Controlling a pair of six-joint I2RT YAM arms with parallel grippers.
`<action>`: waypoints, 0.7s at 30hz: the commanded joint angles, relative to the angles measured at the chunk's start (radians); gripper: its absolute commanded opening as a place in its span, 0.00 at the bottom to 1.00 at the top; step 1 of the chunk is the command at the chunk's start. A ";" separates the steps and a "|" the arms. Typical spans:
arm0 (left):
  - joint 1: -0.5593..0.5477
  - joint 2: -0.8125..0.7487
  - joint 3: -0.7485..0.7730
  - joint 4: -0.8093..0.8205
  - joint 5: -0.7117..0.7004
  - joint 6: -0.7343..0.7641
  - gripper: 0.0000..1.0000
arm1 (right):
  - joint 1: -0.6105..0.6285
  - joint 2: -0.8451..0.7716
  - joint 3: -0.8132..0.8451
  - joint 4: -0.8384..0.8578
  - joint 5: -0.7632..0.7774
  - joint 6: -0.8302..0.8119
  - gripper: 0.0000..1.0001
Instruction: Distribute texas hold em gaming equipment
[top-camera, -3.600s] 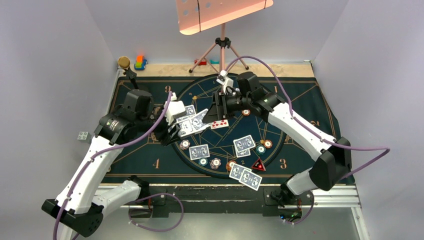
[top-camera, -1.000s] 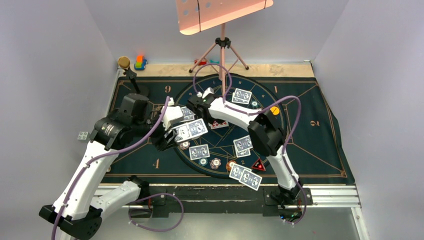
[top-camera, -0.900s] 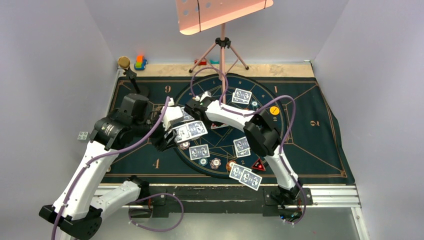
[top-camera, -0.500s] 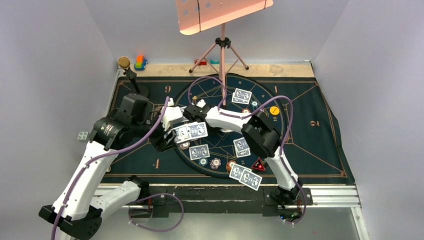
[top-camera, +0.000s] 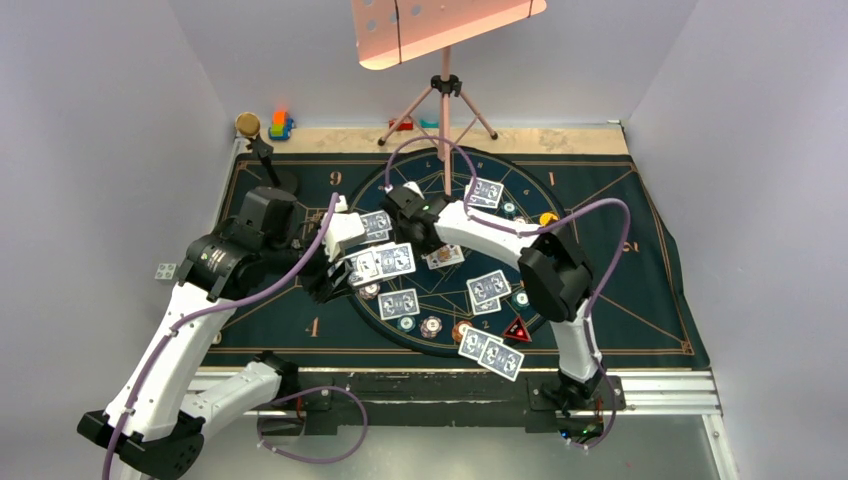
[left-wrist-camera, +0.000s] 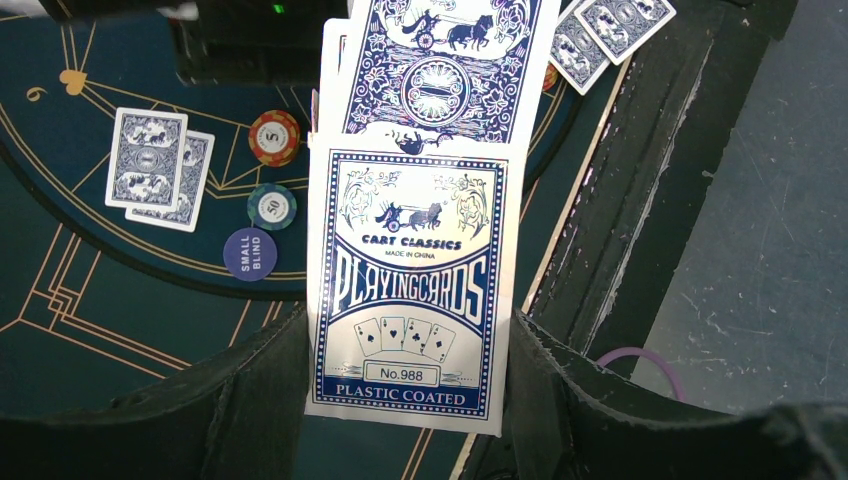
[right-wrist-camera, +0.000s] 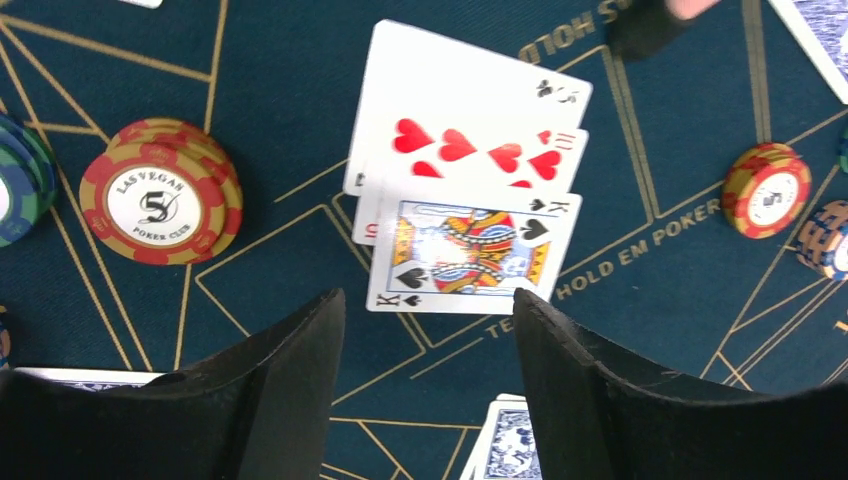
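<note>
At the left, the left gripper (left-wrist-camera: 405, 338) is clamped on a blue and white pack of playing cards (left-wrist-camera: 410, 300), with 1 finger pressed to each long side. Several blue-backed cards (left-wrist-camera: 445, 60) stick out past the pack's far end. The pack hangs over the left part of the dark gold-lined mat (top-camera: 290, 190), probably so that the other arm can draw from it. Beyond it, 2 face-down cards (left-wrist-camera: 150, 168) lie overlapping on the mat. An orange chip (left-wrist-camera: 275, 137), a teal chip (left-wrist-camera: 272, 206) and a dark-blue disc (left-wrist-camera: 250, 253) marked small blind sit close beside them. That looks like 1 player's place already served. Toward the middle, the right gripper (right-wrist-camera: 425, 300) hangs over the centre of the mat, its fingers spread wide and holding nothing. Beneath it, 3 face-up cards (right-wrist-camera: 465, 150) lie fanned on the mat, the king of spades (right-wrist-camera: 470, 250) nearest the gripper. They seem to be the shared cards, put in the centre where every place can use them. A stack of orange chips (right-wrist-camera: 160, 205) sits apart from them. Further right, another face-down pair (top-camera: 487, 290) lies inside the circle. The red-black triangular marker (top-camera: 517, 329) sits just beside the pair at the near edge (top-camera: 490, 353). A yellow disc (top-camera: 547, 218) shows partly behind the right arm's cable. The deal looks well along. The cards are plastic coated, so a further draw may lift 2 at once.
</note>
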 joint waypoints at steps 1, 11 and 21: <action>0.006 -0.018 0.045 0.025 0.015 0.018 0.00 | -0.057 -0.074 0.012 -0.011 -0.032 0.001 0.66; 0.005 -0.020 0.044 0.027 0.019 0.017 0.00 | -0.227 -0.242 0.041 -0.082 -0.141 0.072 0.69; 0.006 -0.021 0.029 0.034 0.011 0.024 0.00 | -0.360 -0.632 -0.194 0.186 -0.653 0.158 0.84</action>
